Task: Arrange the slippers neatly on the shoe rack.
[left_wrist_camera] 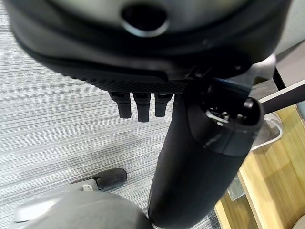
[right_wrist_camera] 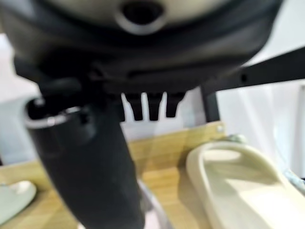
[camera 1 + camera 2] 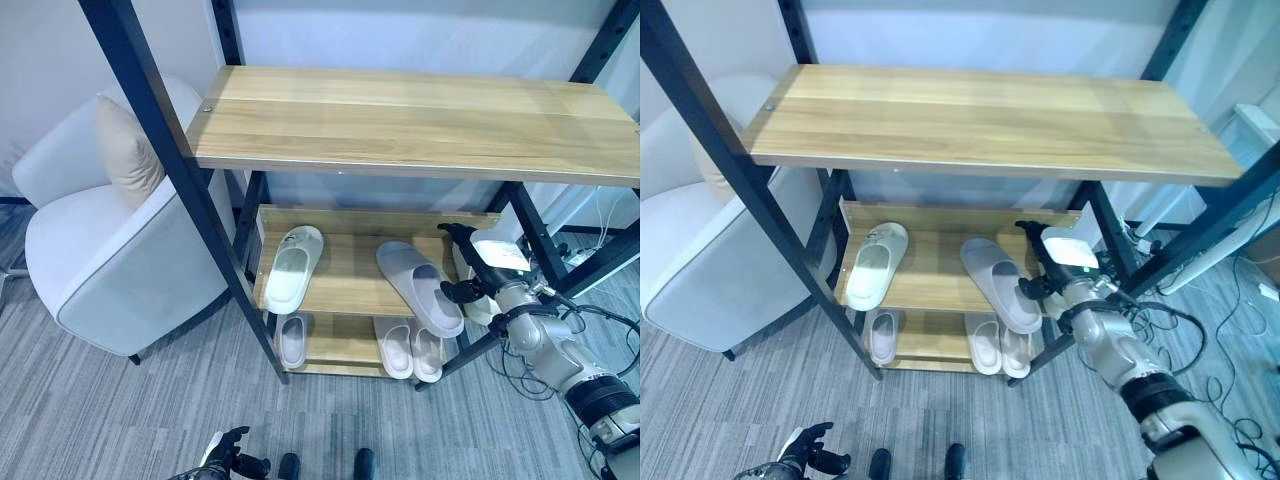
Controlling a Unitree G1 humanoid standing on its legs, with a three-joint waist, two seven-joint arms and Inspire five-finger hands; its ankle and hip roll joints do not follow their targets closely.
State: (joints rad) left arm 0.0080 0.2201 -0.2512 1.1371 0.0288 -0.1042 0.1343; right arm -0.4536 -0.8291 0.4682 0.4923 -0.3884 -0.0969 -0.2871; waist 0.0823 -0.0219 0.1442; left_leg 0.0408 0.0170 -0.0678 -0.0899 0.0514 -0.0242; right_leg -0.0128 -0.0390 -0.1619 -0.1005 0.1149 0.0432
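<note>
— Item one, the right hand [image 3: 1045, 262]: where is it?

— Reaching in at the right end of the shoe rack [image 3: 400, 125], level with the middle shelf [image 3: 345, 285]. A cream slipper [image 2: 238, 183] lies on that shelf just beside the hand, on its outer side. In the wrist view the fingers [image 2: 153, 106] hang short and loosely bent with nothing between them; the thumb stands out dark in front. I'd call the hand relaxed and empty.

— And the grey slipper [image 3: 420, 285]?

— On the same shelf, just inboard of the hand, lying at a slant, its heel end sticking out past the front edge. I cannot tell whether the thumb touches it.

— Remaining stock on that shelf?

— One pale green-white slipper [image 3: 292, 267], well apart from the hand at the far left end, toe toward the back.

— Bottom shelf [image 3: 340, 345]?

— Below the hand: a pair of cream slippers [image 3: 410, 350] side by side under the grey one, and a single pale slipper [image 3: 292, 340] further left.

— Left hand [image 3: 228, 452]?

— Hanging low over the carpet [image 3: 120, 410], fingers lightly bent, holding nothing.

— Other fixtures?

— A white armchair [image 3: 110, 250] with a beige cushion [image 3: 127, 150], beyond the rack's left post.
</note>
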